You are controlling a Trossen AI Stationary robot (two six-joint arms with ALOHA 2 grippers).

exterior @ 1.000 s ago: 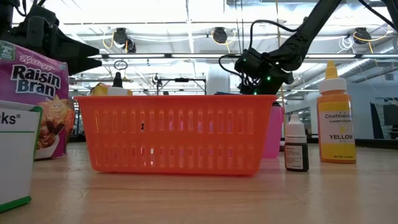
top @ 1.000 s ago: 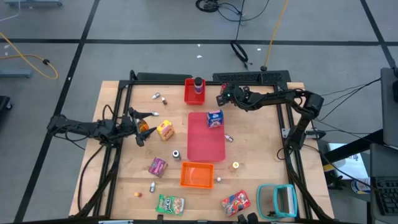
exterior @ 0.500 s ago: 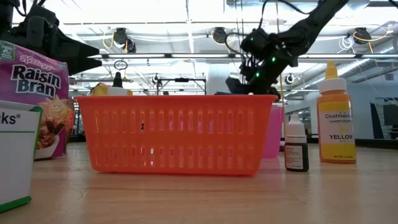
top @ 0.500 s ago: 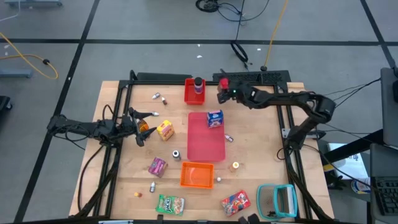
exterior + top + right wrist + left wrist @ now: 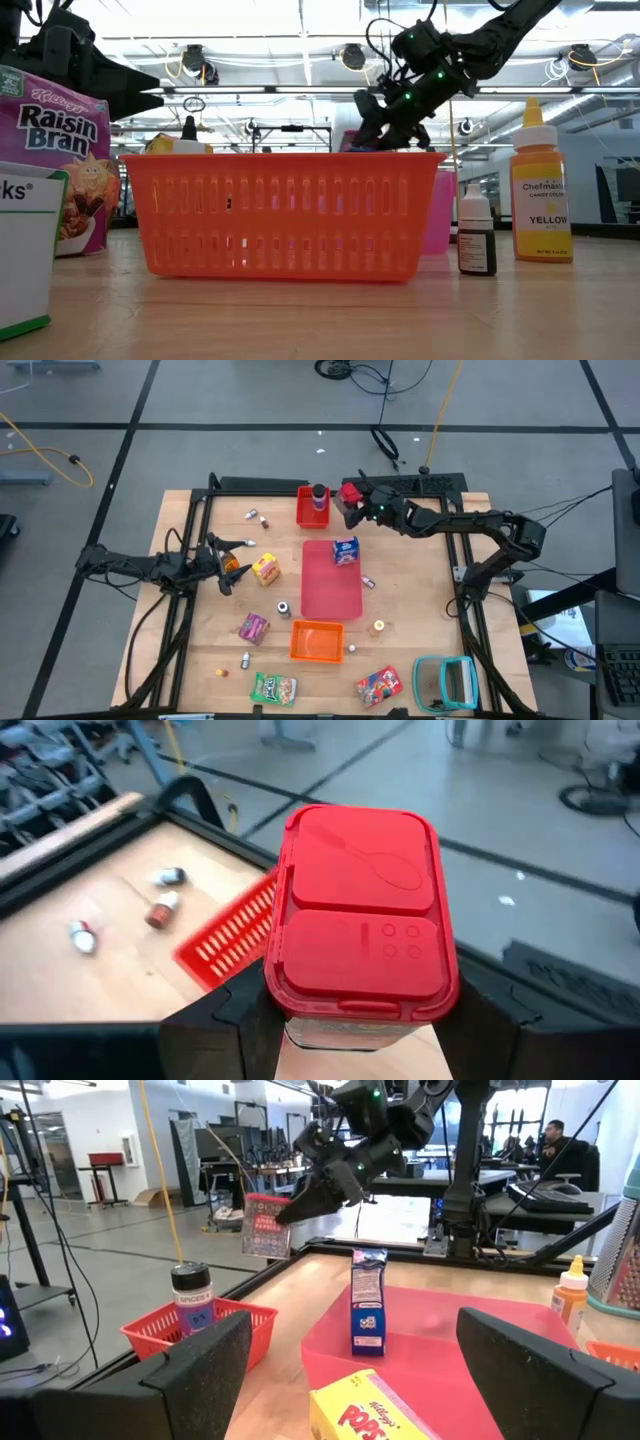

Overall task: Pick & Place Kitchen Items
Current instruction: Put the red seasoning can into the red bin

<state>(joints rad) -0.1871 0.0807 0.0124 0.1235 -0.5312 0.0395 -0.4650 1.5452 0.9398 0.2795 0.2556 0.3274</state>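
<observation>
From above, the right end effector [image 5: 349, 495] carries a red-lidded jar [image 5: 351, 492] in the air just beside the red bin [image 5: 312, 512] at the desk's [image 5: 420, 610] far edge, so I judge the carry step underway, with lowering and release next; the left end effector [image 5: 228, 553] waits with fingers spread wide near the yellow carton [image 5: 265, 569]. At desk height the orange basket [image 5: 283, 213] hides the red bin and the jar's lower part. The left wrist camera shows the jar [image 5: 265, 1226] aloft beyond the spice jar [image 5: 193, 1295] standing in that bin, while the right wrist camera shows the fingers clamped on the jar's [image 5: 358, 925] sides, its body hidden under the lid.
</observation>
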